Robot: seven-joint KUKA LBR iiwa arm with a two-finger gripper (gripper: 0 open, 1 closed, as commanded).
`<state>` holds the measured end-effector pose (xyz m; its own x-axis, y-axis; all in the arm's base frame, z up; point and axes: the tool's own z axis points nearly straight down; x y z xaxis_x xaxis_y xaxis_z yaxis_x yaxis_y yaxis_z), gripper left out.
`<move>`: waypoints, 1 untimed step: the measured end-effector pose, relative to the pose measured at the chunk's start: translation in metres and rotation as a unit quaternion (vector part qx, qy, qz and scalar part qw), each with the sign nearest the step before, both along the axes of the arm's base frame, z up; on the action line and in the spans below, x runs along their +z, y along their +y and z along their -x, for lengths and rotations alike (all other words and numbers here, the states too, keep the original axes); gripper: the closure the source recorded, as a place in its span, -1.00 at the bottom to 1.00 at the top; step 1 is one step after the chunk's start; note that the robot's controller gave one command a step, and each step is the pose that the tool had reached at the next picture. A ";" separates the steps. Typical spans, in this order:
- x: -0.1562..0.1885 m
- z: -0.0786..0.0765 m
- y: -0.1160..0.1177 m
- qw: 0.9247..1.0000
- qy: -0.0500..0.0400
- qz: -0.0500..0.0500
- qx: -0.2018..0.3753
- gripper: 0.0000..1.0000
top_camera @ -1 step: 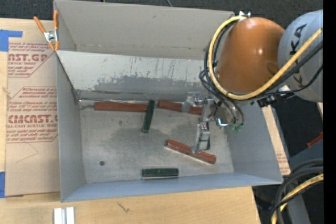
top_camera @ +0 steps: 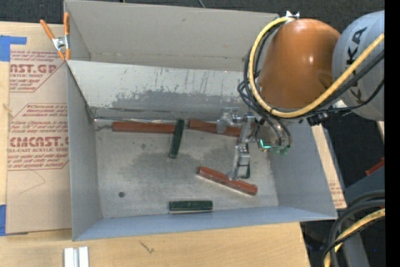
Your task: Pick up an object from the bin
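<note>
My gripper [top_camera: 242, 163] hangs low over the right part of the bin floor, its tip right above a short red-brown flat bar [top_camera: 225, 181] that lies slanted there. Just behind the gripper, two red-brown bars lie end to end along the foot of the back wall. A dark green stick [top_camera: 177, 138] lies between those two bars, left of the gripper.
A dark oblong block [top_camera: 190, 205] lies by the front wall, left of the gripper. The arm, with its orange cover and yellow cables, comes in over the bin's right rim.
</note>
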<state>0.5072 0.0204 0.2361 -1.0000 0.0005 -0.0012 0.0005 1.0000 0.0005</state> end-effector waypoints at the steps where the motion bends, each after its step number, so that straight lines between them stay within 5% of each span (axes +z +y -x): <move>1: -0.039 -0.001 -0.013 1.000 -0.004 -0.001 -0.022 -1.00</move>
<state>0.5083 0.0073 0.1968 -0.9990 0.0446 -0.0095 0.0446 0.9990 0.0017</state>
